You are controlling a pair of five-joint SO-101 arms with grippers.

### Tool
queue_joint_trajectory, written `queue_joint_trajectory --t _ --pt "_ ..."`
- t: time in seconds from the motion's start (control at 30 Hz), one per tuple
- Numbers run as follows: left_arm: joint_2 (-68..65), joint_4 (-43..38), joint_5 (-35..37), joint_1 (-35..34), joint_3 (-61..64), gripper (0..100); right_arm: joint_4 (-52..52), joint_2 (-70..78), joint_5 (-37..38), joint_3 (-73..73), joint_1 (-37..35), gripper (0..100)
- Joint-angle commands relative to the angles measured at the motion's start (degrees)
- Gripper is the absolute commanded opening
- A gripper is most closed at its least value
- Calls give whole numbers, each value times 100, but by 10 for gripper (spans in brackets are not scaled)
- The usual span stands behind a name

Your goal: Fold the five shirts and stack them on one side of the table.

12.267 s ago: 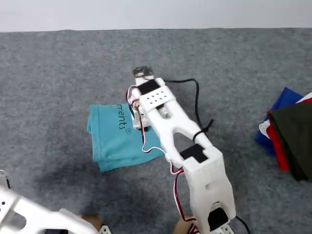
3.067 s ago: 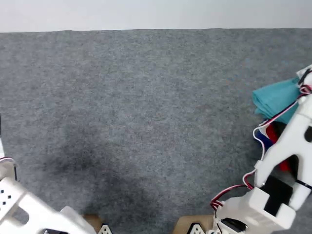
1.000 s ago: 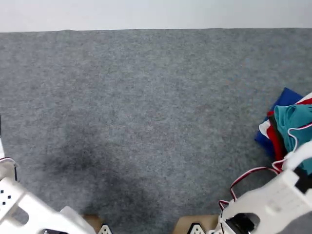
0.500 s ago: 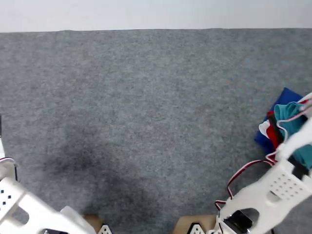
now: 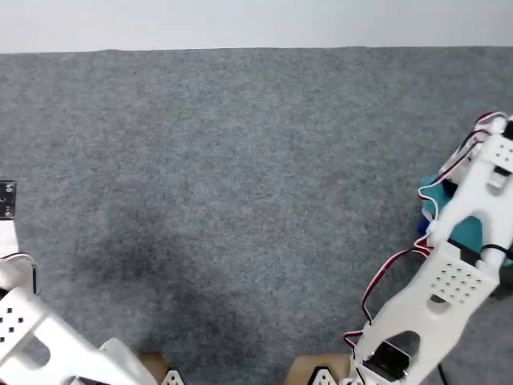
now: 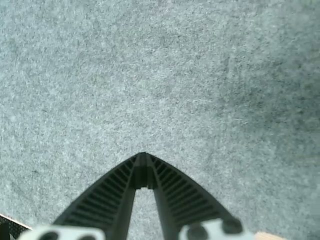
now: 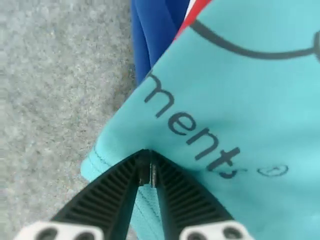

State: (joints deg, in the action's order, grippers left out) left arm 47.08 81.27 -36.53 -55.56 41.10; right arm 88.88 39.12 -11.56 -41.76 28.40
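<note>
Grey surface lies open; at the 3 o'clock edge my right gripper, closed, hangs over the teal shirt; my left gripper is closed.

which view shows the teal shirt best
The right wrist view: the teal shirt spreads across it, lying over a blue shirt and red shirt, beneath the right claw. The high view catches teal slivers behind the right arm. The left wrist view faces grey mat.

Both pairs of jaws closed tip to tip — right arm stretched out sideways, left arm near its base.
</note>
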Motion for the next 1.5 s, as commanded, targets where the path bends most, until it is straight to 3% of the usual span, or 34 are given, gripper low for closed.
queue_joint_trajectory --t 0.0,0.17,0.37,0.6,0.77,1.03,1.47 --pt "132 26 0 44 -22 2 215 -435 79 -642 145 9" --pt "132 26 0 44 -22 2 470 -734 167 -949 760 9" --pt "132 35 0 44 -22 2 462 -725 888 -897 1868 9" --pt "114 35 0 44 -22 2 -136 391 1143 -624 2571 9" --pt "132 26 -9 44 -22 2 -224 602 1143 -1011 2519 9" --pt "132 26 -9 44 -31 2 1376 -127 1143 -2277 2009 9" --pt "141 325 229 44 -66 2 1323 -585 1134 334 1464 9"
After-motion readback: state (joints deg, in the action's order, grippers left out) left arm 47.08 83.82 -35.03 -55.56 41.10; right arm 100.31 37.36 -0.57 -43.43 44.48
